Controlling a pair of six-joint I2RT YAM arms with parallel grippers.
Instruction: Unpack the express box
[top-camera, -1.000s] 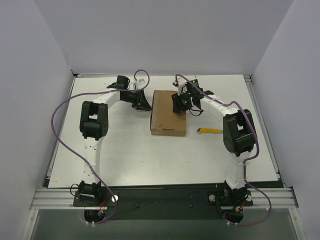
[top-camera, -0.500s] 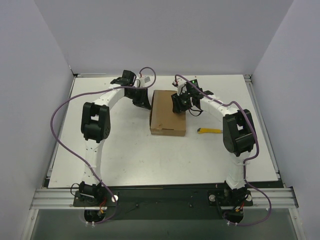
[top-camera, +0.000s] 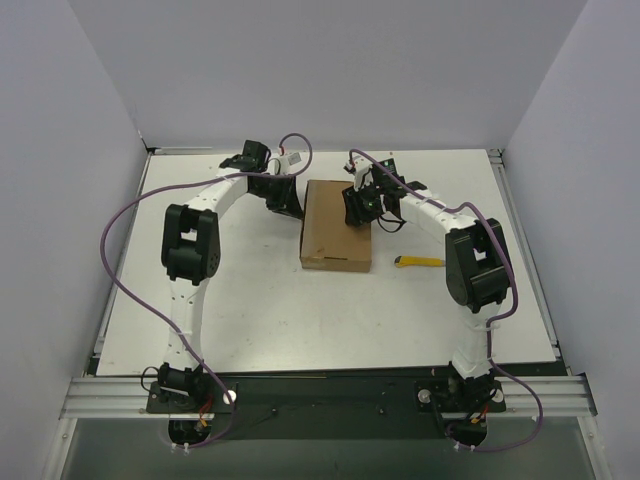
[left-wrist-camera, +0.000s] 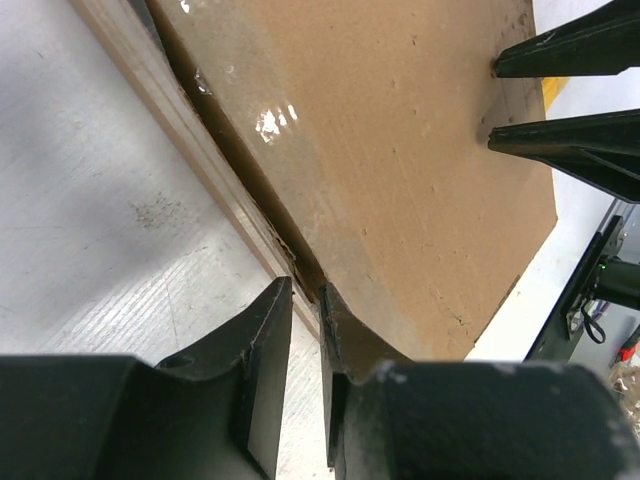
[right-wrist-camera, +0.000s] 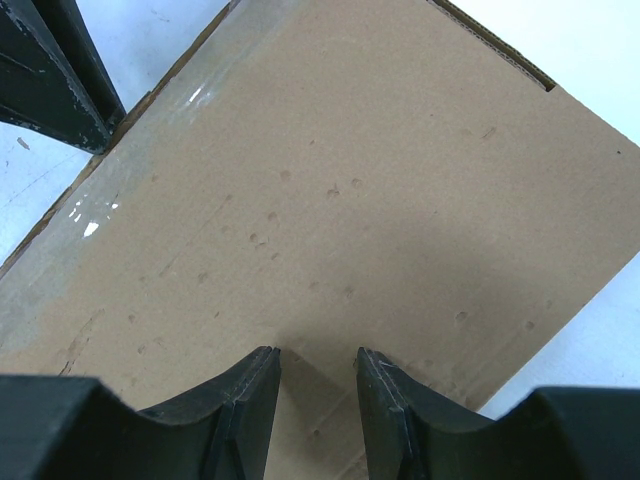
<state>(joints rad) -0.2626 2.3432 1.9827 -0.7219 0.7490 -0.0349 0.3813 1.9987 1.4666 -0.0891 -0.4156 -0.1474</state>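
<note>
The express box (top-camera: 335, 228), flat brown cardboard with its lid down, lies mid-table. My left gripper (top-camera: 290, 207) is at its far left edge. In the left wrist view my left gripper (left-wrist-camera: 303, 292) has its fingers nearly together, tips pinching the pale side wall (left-wrist-camera: 200, 150) beside the lid (left-wrist-camera: 400, 150). My right gripper (top-camera: 357, 212) is over the box's far right part. In the right wrist view my right gripper (right-wrist-camera: 318, 355) is open, its tips resting on the lid (right-wrist-camera: 330, 180).
A small yellow utility knife (top-camera: 420, 262) lies on the white table (top-camera: 250, 300) just right of the box's near corner. Grey walls stand on three sides. Purple cables loop from both arms.
Over the last second my left wrist swung in towards the box's far left edge. Nothing visibly moved in the last half second. The right arm and box stayed put.
</note>
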